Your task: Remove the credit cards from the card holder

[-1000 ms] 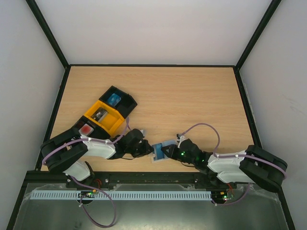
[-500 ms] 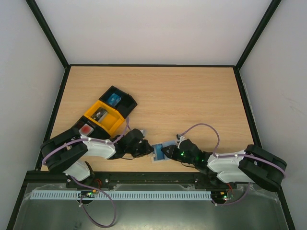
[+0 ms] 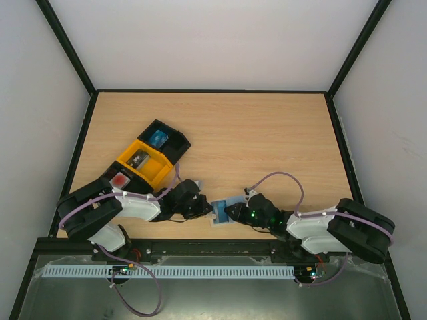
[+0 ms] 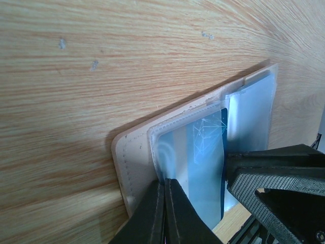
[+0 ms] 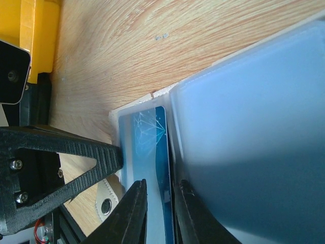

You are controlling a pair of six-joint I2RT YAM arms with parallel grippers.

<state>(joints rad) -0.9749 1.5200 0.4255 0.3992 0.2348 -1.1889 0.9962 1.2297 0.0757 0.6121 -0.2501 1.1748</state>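
The card holder [image 3: 219, 214] lies near the table's front edge, between both grippers. In the left wrist view its beige edge [image 4: 133, 157] and clear pocket show. A blue credit card [image 4: 207, 147] with a white line pattern sits in the pocket. No red card shows in the holder. My left gripper [image 3: 208, 210] is shut on the pocket's edge [image 4: 165, 187]. My right gripper [image 3: 231, 212] comes from the right. Its jaws [image 5: 160, 195] stand narrowly apart with the blue card's edge between them, not yet pinched. The holder's pale blue flap [image 5: 244, 127] fills the right wrist view.
A yellow and black compartment tray [image 3: 148, 165] stands to the left, behind the left arm. It holds a bright blue item [image 3: 158, 139] and a red item [image 3: 119, 179]. Black frame rails bound the table [image 3: 267, 133].
My right arm has crept slightly to the left toward the holder. The holder and my left gripper have stayed where they were.
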